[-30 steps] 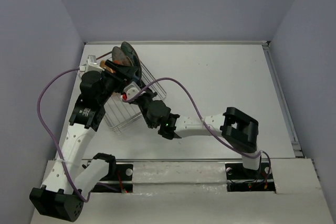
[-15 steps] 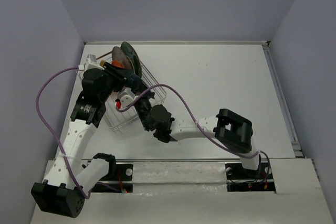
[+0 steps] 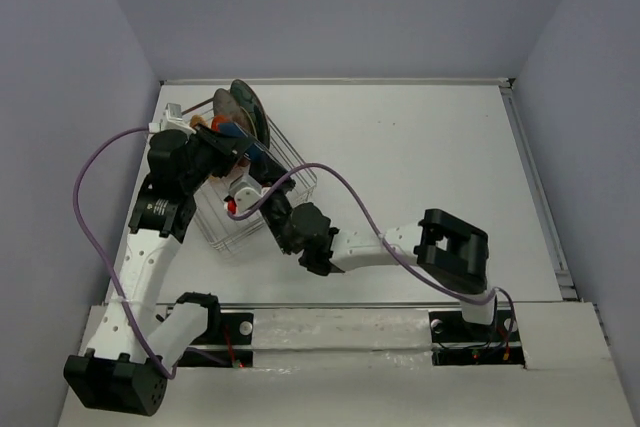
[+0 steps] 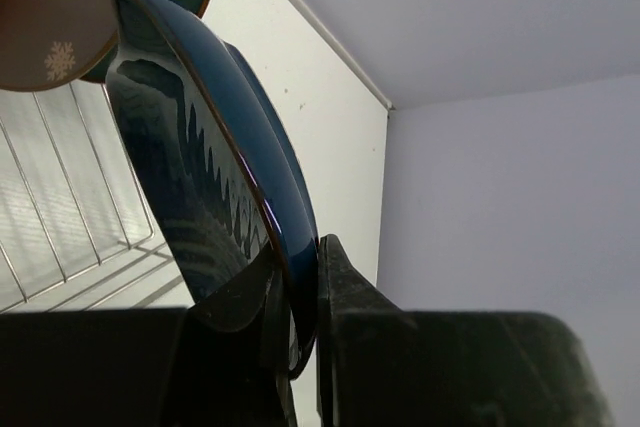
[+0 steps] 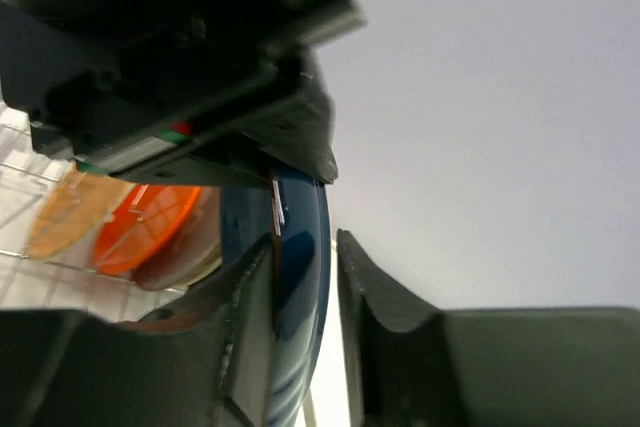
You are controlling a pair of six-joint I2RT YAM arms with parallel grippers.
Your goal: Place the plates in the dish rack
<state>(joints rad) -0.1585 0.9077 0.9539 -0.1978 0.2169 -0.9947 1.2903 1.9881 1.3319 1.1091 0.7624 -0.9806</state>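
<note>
In the overhead view's upper left, the left claw [image 4: 295,272] is clenched on the rim of the dark blue leaf-shaped plate [image 4: 215,187], which stands upright over the dish rack [image 3: 292,175]. Just right, the right claw [image 5: 303,247] straddles the same rim, slack, with a sliver of gap.

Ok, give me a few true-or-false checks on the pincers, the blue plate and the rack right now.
The left pincer is clamped on the rim of the dark blue leaf-shaped plate. True.
The right pincer is well away from that plate. False: its fingers straddle the same plate, with a gap showing at one.
The silver wire dish rack sits at the far right of the table. False: it is at the far left.
An orange plate is already in the rack. True.
</note>
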